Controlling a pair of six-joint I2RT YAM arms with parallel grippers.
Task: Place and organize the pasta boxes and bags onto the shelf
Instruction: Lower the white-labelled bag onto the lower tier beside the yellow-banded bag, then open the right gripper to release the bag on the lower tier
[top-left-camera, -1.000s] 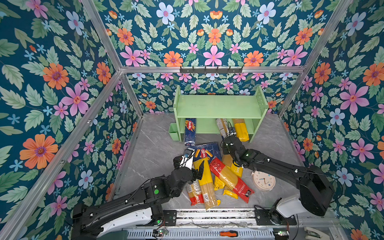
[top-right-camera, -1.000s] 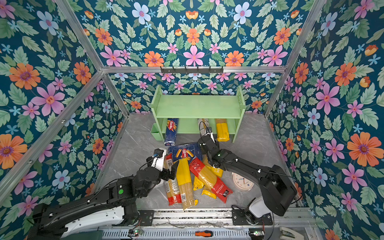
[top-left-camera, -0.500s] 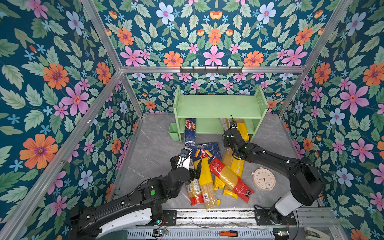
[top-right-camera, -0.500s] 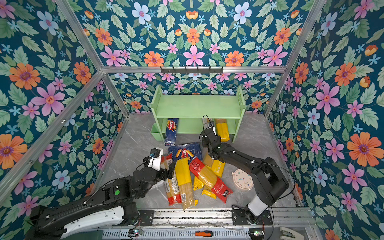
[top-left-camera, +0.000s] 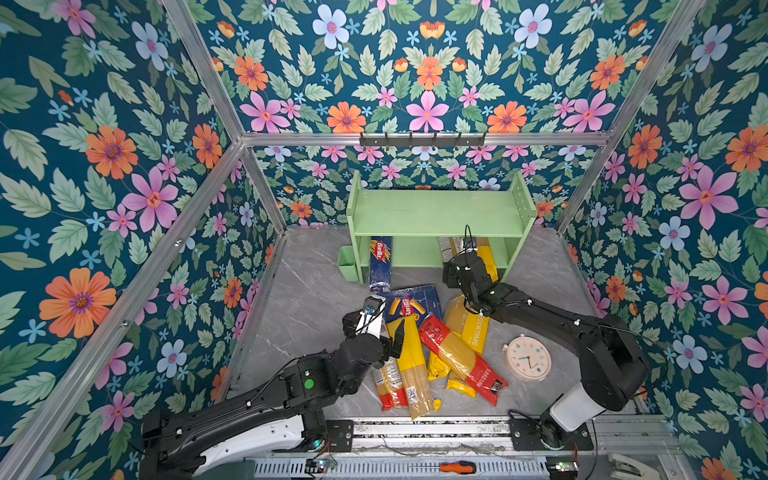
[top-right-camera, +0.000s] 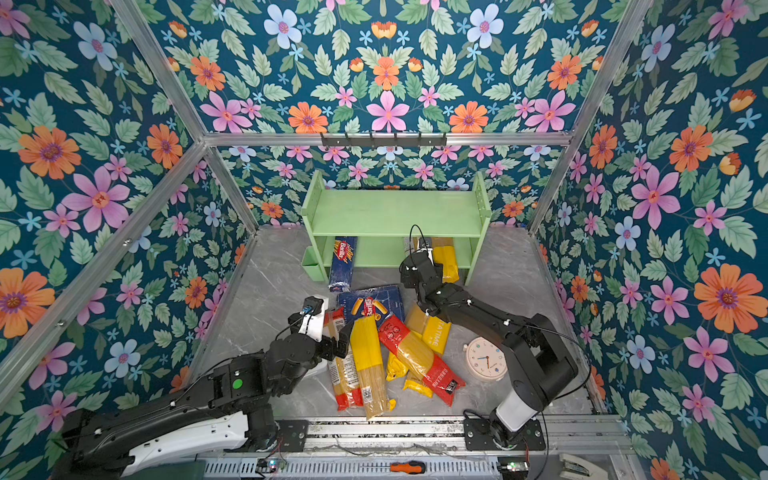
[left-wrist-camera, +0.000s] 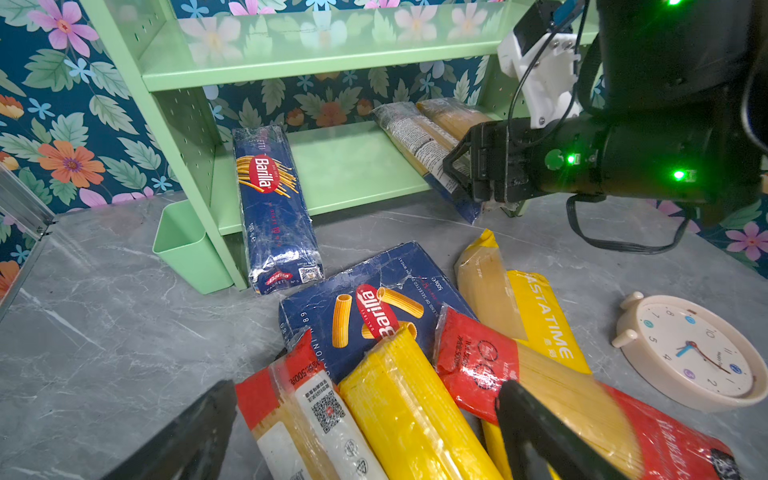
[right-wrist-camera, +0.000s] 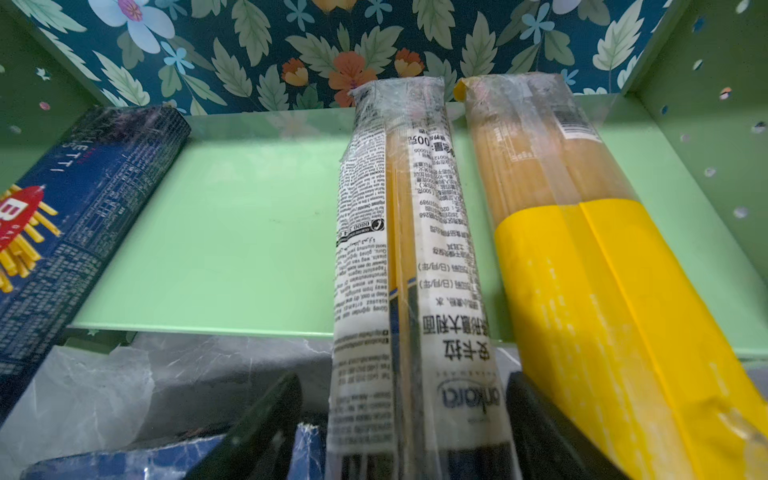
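On the lower tier of the pale green shelf (top-left-camera: 436, 212): long Barilla box (top-left-camera: 380, 262), white-lettered bag (right-wrist-camera: 399, 249), yellow-banded bag (right-wrist-camera: 582, 270) just beside. Right tool (right-wrist-camera: 403, 378) parted loosely astride the white-lettered bag's near end. Left tool (left-wrist-camera: 365, 388) wide over piled bags (top-left-camera: 411, 365) partly covering the flat Barilla box (top-left-camera: 419, 295) on the table (top-left-camera: 316, 299); clock (top-left-camera: 527, 358) near.
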